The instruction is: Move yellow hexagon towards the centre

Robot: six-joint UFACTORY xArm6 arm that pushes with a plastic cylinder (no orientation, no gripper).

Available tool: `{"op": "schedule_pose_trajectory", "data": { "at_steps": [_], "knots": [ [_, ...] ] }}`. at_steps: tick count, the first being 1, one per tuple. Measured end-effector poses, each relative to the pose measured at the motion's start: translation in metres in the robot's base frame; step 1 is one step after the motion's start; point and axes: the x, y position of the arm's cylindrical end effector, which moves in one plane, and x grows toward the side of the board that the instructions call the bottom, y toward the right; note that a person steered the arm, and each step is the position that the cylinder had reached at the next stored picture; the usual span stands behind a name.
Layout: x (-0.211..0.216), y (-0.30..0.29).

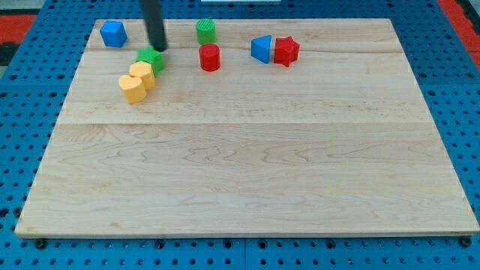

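Two yellow blocks lie touching at the view's upper left. The upper-right one looks like the yellow hexagon; the lower-left one has a notched, heart-like shape. A green star-like block (pixel 151 58) touches the upper yellow block from above right. My tip (pixel 159 49) is just above and right of the green block, close to it or touching it. It stands above and to the right of the yellow heart, with the other yellow block and the green block between.
A blue block (pixel 113 34) sits at the top left corner. A green cylinder (pixel 206 31) and a red cylinder (pixel 210 57) stand right of my tip. A blue block (pixel 261 49) and a red star (pixel 286 50) touch further right. The wooden board (pixel 247 165) rests on blue pegboard.
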Motion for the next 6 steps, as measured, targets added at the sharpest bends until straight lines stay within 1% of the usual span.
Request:
{"op": "schedule_pose_trajectory", "data": {
  "at_steps": [1, 2, 3, 4, 5, 6],
  "knots": [
    [0.005, -0.036],
    [0.043, -0.027],
    [0.049, -0.026],
    [0.069, -0.019],
    [0.088, 0.035],
    [0.105, 0.071]
  ]
}}
